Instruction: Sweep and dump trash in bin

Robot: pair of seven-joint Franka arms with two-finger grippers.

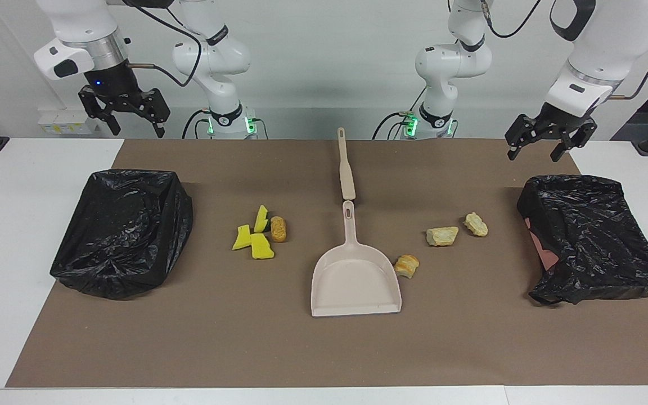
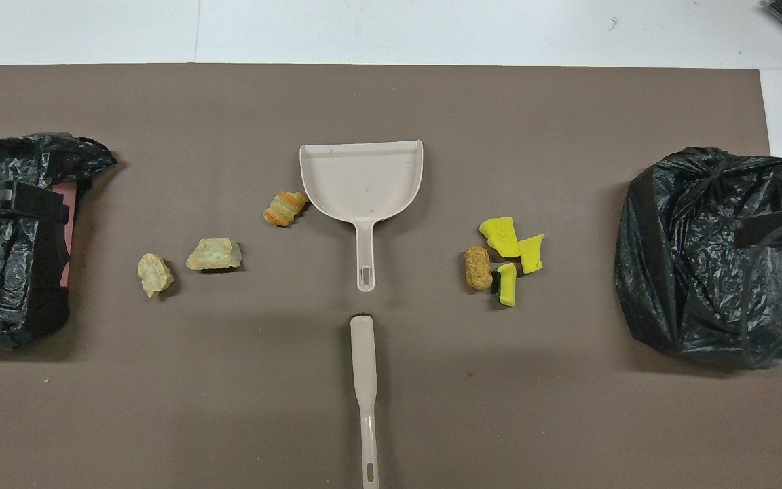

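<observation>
Your left tool (image 1: 543, 147) hangs spread above the bin (image 1: 588, 236) at its end of the worktop (image 1: 31, 236); your right tool (image 1: 127, 115) hangs spread near the other bin (image 1: 121, 230). Both grip nothing. The trash lies between them: yellow wedges (image 1: 253, 237) and roll (image 1: 278, 229) toward the right tool, tan chunks (image 1: 442, 235) toward the left, either side of the dustpan (image 1: 355, 281) and brush (image 1: 346, 166).

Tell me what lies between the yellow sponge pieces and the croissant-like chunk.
Only the beige dustpan, with the brown roll beside the sponges; the overhead view shows it.
</observation>
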